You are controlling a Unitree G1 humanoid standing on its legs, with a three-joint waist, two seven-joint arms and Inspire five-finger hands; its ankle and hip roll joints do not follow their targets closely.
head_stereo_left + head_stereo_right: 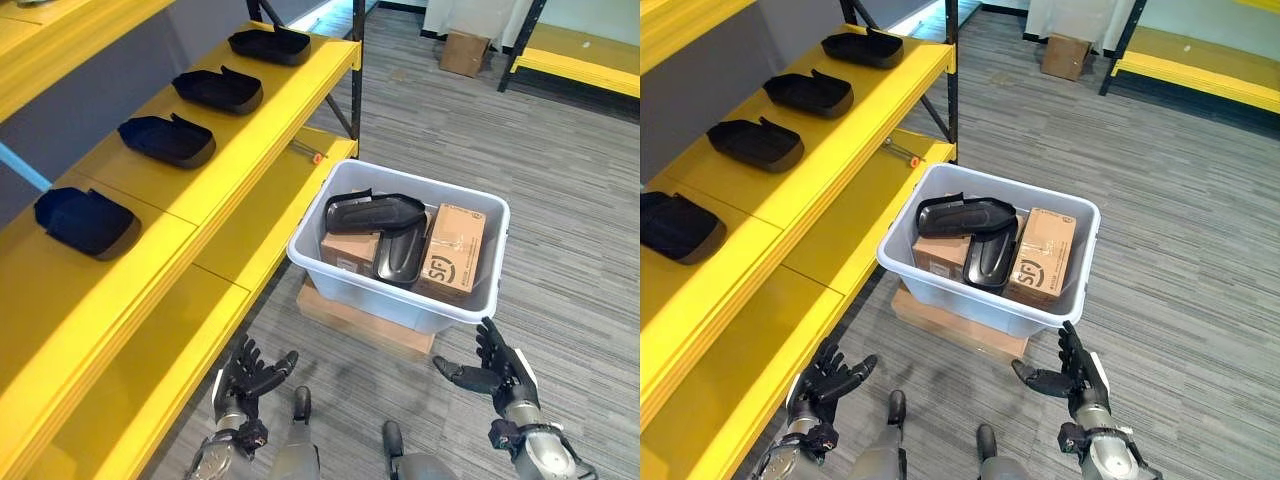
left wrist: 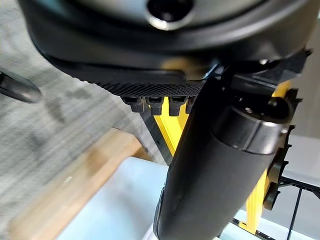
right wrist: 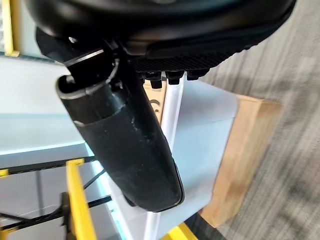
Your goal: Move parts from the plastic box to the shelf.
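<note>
Ahead, plastic box (image 1: pixel 470 302) of parts (image 1: pixel 375 212), apparently beyond both spread hands (image 1: pixel 500 372)

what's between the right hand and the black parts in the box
In the left eye view, the plastic box's near wall and a cardboard carton lie between the right hand and the black parts.

two black parts (image 1: pixel 375 213) in plastic box (image 1: pixel 470 305)

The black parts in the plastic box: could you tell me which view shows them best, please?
The left eye view: it looks down into the plastic box and shows the black parts lying on cardboard boxes. The right eye view shows much the same. The wrist views catch the box's outer wall, not the black parts.
</note>
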